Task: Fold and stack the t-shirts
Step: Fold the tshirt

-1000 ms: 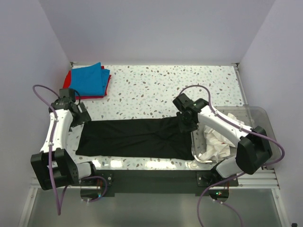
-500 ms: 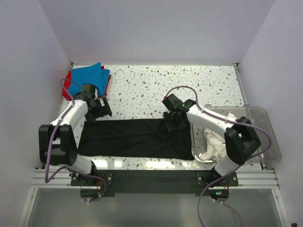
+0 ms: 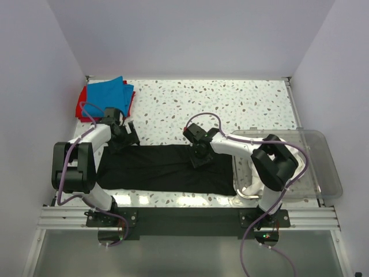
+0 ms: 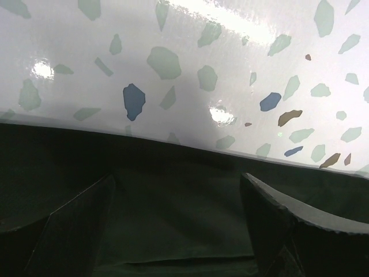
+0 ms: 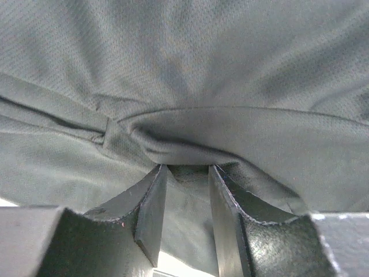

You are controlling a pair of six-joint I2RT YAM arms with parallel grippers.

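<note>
Puckering under right gripper (image 5: 185, 171), black t-shirt (image 3: 155, 171) lies flat; left gripper (image 4: 177, 183) spread

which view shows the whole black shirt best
Top external: the black shirt lies flat as a long strip, nearly all of it in view. Left wrist shows only its far edge against the speckled table, just beyond the left hand's open fingers. Right wrist shows only a creased stretch of cloth under the right hand.
</note>
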